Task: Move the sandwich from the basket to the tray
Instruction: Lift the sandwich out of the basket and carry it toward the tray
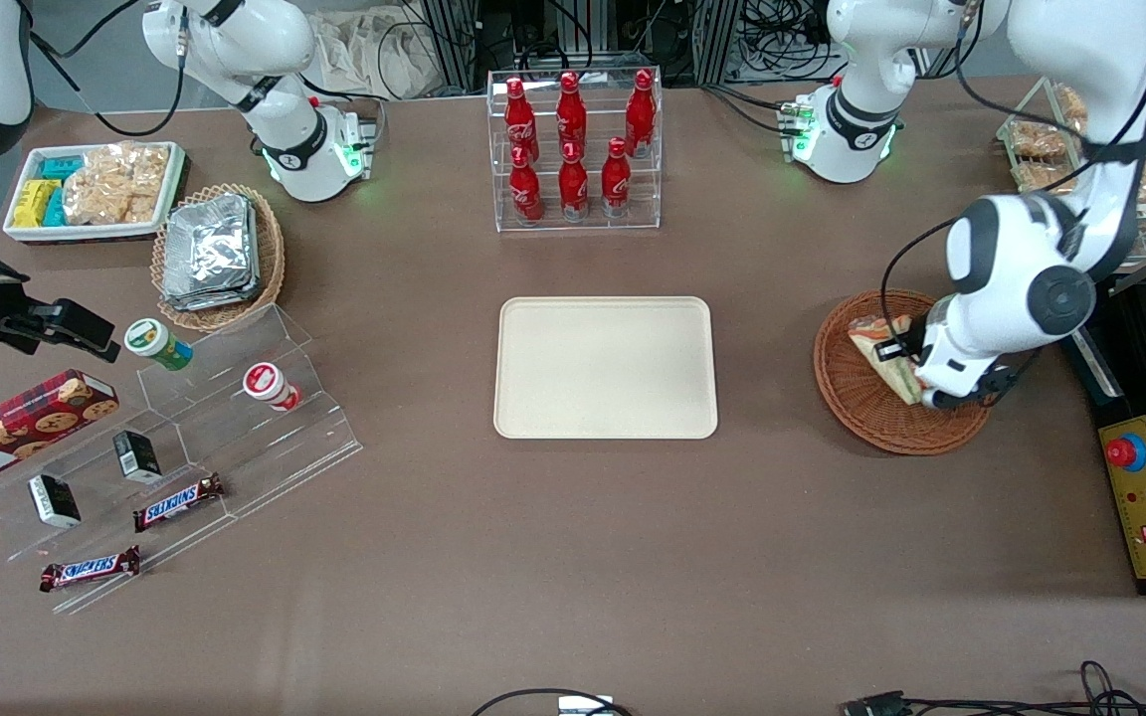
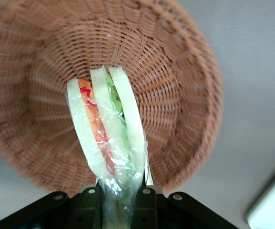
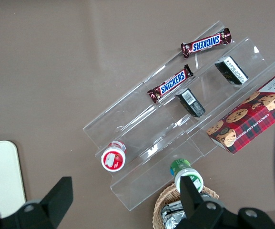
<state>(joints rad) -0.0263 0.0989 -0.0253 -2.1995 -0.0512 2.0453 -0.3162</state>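
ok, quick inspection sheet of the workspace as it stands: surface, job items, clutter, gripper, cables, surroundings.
Surface: brown table, nothing spilled.
Sandwich: clear-wrapped wedge, pinched at one end, over the basket.
Basket: round wicker, toward the working arm's end; holds nothing else.
Tray: cream, mid-table, bare.
Clutter: cola bottle rack; foil packets in an oval basket; Snickers bars, cookie box at the acrylic steps, all but the rack toward the parked arm's end.
Gripper: left arm's, over the basket, shut on the sandwich.
Cables: black leads at the table's near edge.
Surroundings: e-stop box beside the basket end.
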